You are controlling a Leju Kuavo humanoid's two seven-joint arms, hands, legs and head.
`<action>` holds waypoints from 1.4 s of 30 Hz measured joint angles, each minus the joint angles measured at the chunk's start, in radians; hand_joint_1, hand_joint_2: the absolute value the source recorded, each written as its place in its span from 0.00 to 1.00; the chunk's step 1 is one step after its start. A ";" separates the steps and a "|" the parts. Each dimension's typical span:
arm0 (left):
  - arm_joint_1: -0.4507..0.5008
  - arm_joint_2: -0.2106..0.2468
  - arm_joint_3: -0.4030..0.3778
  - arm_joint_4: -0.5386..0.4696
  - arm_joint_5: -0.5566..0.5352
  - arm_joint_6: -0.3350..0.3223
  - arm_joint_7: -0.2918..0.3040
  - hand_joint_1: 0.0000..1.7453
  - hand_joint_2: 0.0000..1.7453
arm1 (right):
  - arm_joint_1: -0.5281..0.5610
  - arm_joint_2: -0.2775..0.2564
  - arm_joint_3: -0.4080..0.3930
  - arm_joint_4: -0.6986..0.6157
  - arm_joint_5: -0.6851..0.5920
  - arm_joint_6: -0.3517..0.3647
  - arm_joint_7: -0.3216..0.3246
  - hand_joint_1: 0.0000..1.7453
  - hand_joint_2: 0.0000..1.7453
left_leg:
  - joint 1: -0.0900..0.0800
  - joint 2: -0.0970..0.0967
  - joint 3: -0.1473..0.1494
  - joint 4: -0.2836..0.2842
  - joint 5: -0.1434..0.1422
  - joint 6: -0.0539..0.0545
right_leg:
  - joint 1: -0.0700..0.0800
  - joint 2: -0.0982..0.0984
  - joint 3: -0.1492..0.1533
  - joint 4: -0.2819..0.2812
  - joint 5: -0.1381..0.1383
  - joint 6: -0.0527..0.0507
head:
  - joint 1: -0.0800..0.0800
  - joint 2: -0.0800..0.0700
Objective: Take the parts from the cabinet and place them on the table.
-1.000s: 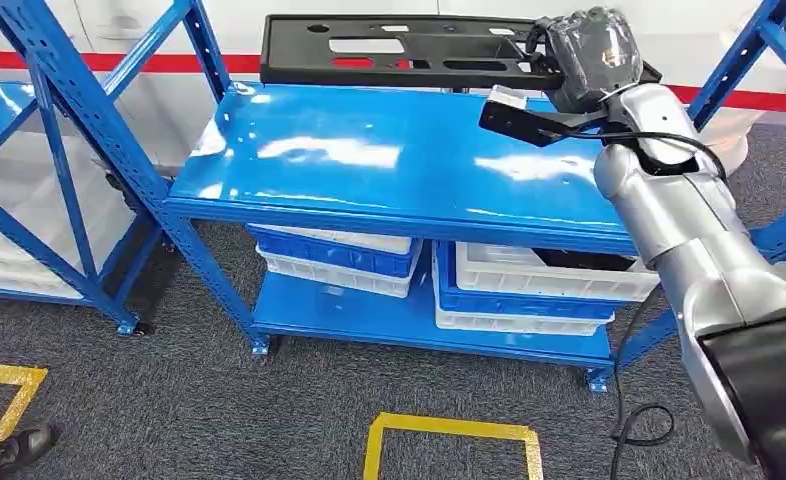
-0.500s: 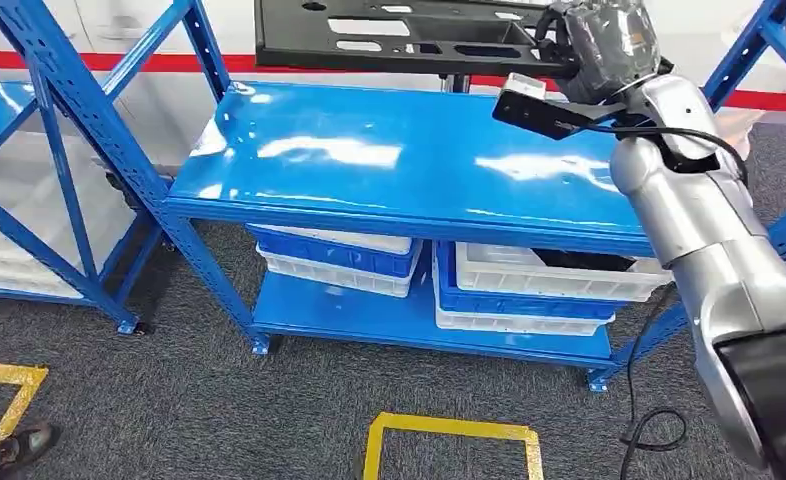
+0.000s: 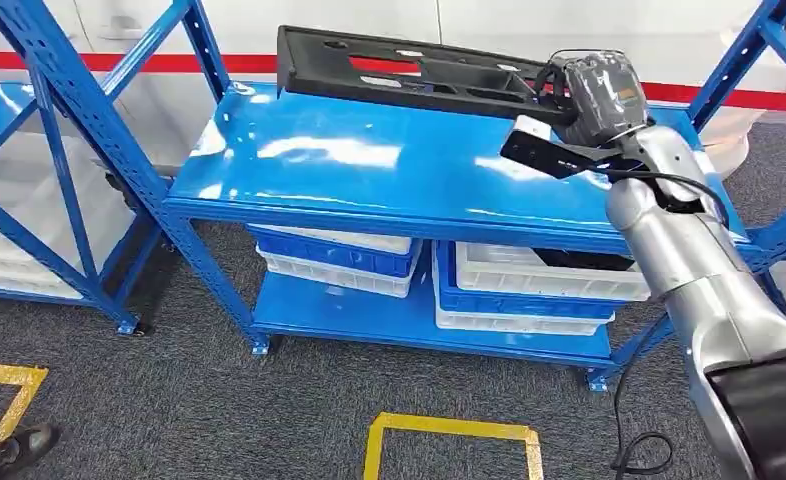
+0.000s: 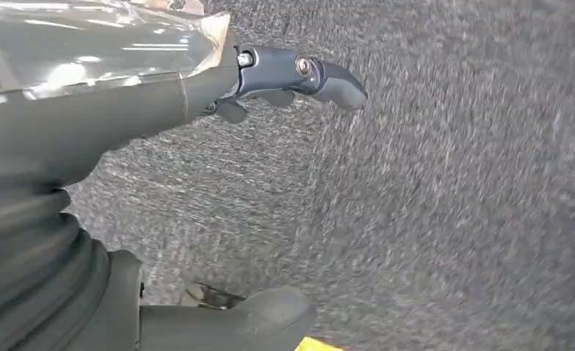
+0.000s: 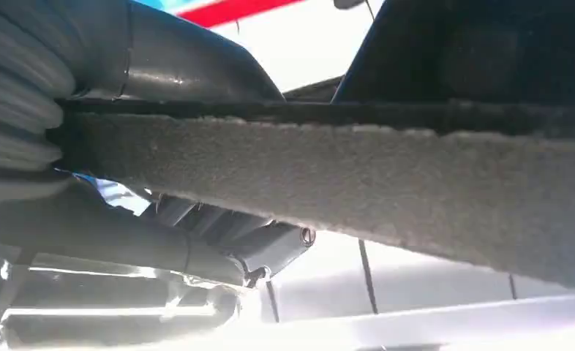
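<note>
An industrial storeroom or factory workshop, seen from above. A blue steel shelving rack (image 3: pixel 399 165) with perforated uprights fills the centre of the frame, its lower shelf holding stacked blue and white plastic bins (image 3: pixel 529 285), and part of a second blue rack (image 3: pixel 29 150) stands at the left edge. Grey carpet-like flooring (image 3: pixel 219 400) carries yellow taped floor markings (image 3: pixel 449 435) at the bottom centre and lower left, and a white wall with a red stripe (image 3: pixel 239 63) runs along the top.
</note>
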 joint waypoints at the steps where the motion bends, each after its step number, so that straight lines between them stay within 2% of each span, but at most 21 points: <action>1: -0.001 0.001 -0.006 0.002 -0.008 -0.001 0.008 0.00 1.00 | 0.009 0.001 0.000 0.002 0.002 -0.004 0.000 0.98 1.00 | 0.000 0.000 -0.001 0.001 0.000 0.000 | -0.002 0.000 0.000 0.000 0.000 0.000 | 0.000 0.000; 7: -0.001 0.007 -0.043 0.011 -0.049 -0.010 0.046 0.00 1.00 | 0.063 0.002 -0.002 0.007 0.013 -0.032 0.002 0.98 1.00 | -0.001 -0.001 -0.008 0.006 -0.002 0.005 | -0.007 0.000 -0.001 -0.002 0.003 0.005 | 0.000 0.000; 8: -0.002 0.008 -0.047 0.011 -0.050 -0.010 0.051 0.00 1.00 | 0.068 0.003 -0.003 0.007 0.014 -0.032 0.002 0.98 1.00 | -0.002 -0.001 -0.008 0.006 0.004 0.011 | -0.008 0.000 0.000 -0.006 0.010 0.015 | -0.001 0.000; 9: -0.003 0.007 -0.050 0.011 -0.051 -0.009 0.055 0.00 1.00 | 0.070 0.005 -0.005 0.007 0.019 -0.032 0.002 0.98 1.00 | 0.008 0.002 -0.001 -0.014 0.016 0.023 | 0.002 0.001 -0.001 -0.005 0.005 0.016 | 0.000 0.000; 10: -0.004 0.006 -0.053 0.011 -0.053 -0.008 0.057 0.00 1.00 | 0.073 0.005 -0.009 0.007 0.022 -0.032 0.002 0.98 1.00 | 0.011 0.006 0.003 -0.023 0.024 0.024 | -0.002 -0.001 -0.013 0.008 -0.007 0.014 | 0.000 0.000; 13: -0.005 0.006 -0.061 0.011 -0.061 -0.007 0.062 0.00 1.00 | 0.081 0.011 -0.011 0.008 0.028 -0.033 0.002 0.98 1.00 | 0.015 0.011 -0.004 -0.026 0.028 0.031 | -0.002 0.000 -0.115 0.215 -0.092 0.001 | 0.002 0.000; 14: -0.004 0.005 -0.063 0.012 -0.062 -0.008 0.062 0.00 1.00 | 0.089 0.013 -0.013 0.009 0.032 -0.033 0.003 0.98 1.00 | 0.016 0.011 -0.005 -0.025 0.029 0.030 | -0.003 0.000 -0.153 0.293 -0.107 0.006 | 0.001 0.000; 15: -0.004 0.005 -0.064 0.013 -0.064 -0.008 0.063 0.00 1.00 | 0.098 0.013 -0.015 0.010 0.037 -0.033 0.005 0.98 1.00 | 0.017 0.011 -0.005 -0.025 0.029 0.029 | -0.006 0.000 -0.165 0.312 -0.100 0.014 | 0.002 0.000; 17: -0.004 0.005 -0.066 0.013 -0.069 -0.009 0.063 0.00 1.00 | 0.110 0.013 -0.019 0.010 0.045 -0.033 0.006 0.98 1.00 | 0.025 0.011 -0.006 -0.020 0.029 0.024 | -0.016 0.000 -0.129 0.216 -0.032 0.044 | 0.002 0.000; 19: -0.005 0.005 -0.067 0.014 -0.070 -0.009 0.063 0.00 1.00 | 0.112 0.013 -0.025 0.009 0.049 -0.033 0.006 0.98 1.00 | 0.030 0.010 -0.015 -0.002 0.020 0.007 | -0.030 -0.003 -0.058 0.038 0.039 0.069 | 0.003 0.000; 20: -0.007 0.007 -0.067 0.014 -0.070 -0.009 0.063 0.00 1.00 | 0.111 0.013 -0.026 0.009 0.050 -0.035 0.006 0.98 1.00 | 0.026 0.008 -0.030 0.009 0.019 -0.005 | -0.009 0.009 -0.037 0.033 0.031 0.056 | 0.005 0.000; 23: -0.007 0.010 -0.068 0.016 -0.070 -0.008 0.063 0.00 1.00 | 0.123 0.014 -0.031 0.008 0.053 -0.036 0.007 0.98 1.00 | 0.027 0.003 -0.040 0.017 0.023 -0.015 | -0.018 0.010 -0.056 0.034 0.030 0.037 | -0.004 0.000; 25: -0.005 0.011 -0.067 0.017 -0.070 -0.008 0.064 0.00 1.00 | 0.123 0.018 -0.032 0.008 0.057 -0.035 0.007 0.98 1.00 | 0.035 0.006 -0.053 0.029 0.010 -0.027 | -0.022 0.010 -0.069 0.032 0.042 0.013 | -0.005 0.000; 28: -0.008 0.011 -0.067 0.018 -0.074 -0.008 0.064 0.00 1.00 | 0.123 0.025 -0.042 0.008 0.058 -0.037 0.006 0.98 1.00 | 0.035 0.014 -0.122 0.216 -0.129 -0.039 | -0.016 0.008 -0.088 0.033 0.056 -0.010 | -0.010 0.000; 30: -0.007 0.011 -0.067 0.018 -0.078 -0.009 0.064 0.00 1.00 | 0.126 0.025 -0.044 0.009 0.058 -0.037 0.005 0.98 1.00 | 0.035 0.015 -0.150 0.309 -0.156 -0.038 | -0.010 0.004 -0.099 0.033 0.065 -0.021 | -0.009 0.000; 32: -0.007 0.011 -0.068 0.018 -0.079 -0.010 0.064 0.00 1.00 | 0.128 0.025 -0.046 0.009 0.059 -0.038 0.003 0.98 1.00 | 0.035 0.015 -0.098 0.241 -0.102 -0.028 | -0.005 0.003 -0.107 0.034 0.073 -0.023 | -0.009 0.000; 34: -0.010 0.013 -0.068 0.018 -0.079 -0.010 0.063 0.00 1.00 | 0.126 0.025 -0.051 0.009 0.059 -0.039 0.000 0.98 1.00 | 0.032 0.015 0.019 0.056 -0.037 -0.012 | -0.003 0.002 -0.109 0.033 0.081 -0.018 | -0.010 0.000; 35: -0.012 0.013 -0.068 0.018 -0.079 -0.011 0.063 0.00 1.00 | 0.126 0.025 -0.053 0.009 0.058 -0.042 0.000 0.98 1.00 | 0.028 0.014 0.039 0.023 -0.057 -0.011 | 0.000 0.002 -0.112 0.033 0.085 -0.012 | -0.008 0.000; 39: -0.013 0.016 -0.068 0.018 -0.082 -0.011 0.059 0.00 1.00 | 0.132 0.027 -0.066 0.006 0.065 -0.047 0.000 0.98 1.00 | 0.013 0.012 0.023 0.006 -0.024 0.000 | -0.005 0.000 -0.119 0.019 0.117 0.019 | -0.009 0.000; 40: -0.015 0.014 -0.068 0.018 -0.083 -0.012 0.059 0.00 1.00 | 0.134 0.024 -0.072 0.006 0.070 -0.047 0.000 0.98 1.00 | 0.026 0.016 0.022 -0.010 -0.005 0.008 | 0.001 -0.002 -0.127 0.028 0.107 0.019 | -0.008 0.000; 42: -0.021 0.018 -0.067 0.018 -0.084 -0.011 0.059 0.00 1.00 | 0.137 0.023 -0.079 0.002 0.076 -0.047 0.000 0.98 1.00 | 0.020 0.018 -0.005 -0.014 0.021 0.024 | 0.001 0.000 -0.164 0.114 0.012 -0.001 | -0.003 0.000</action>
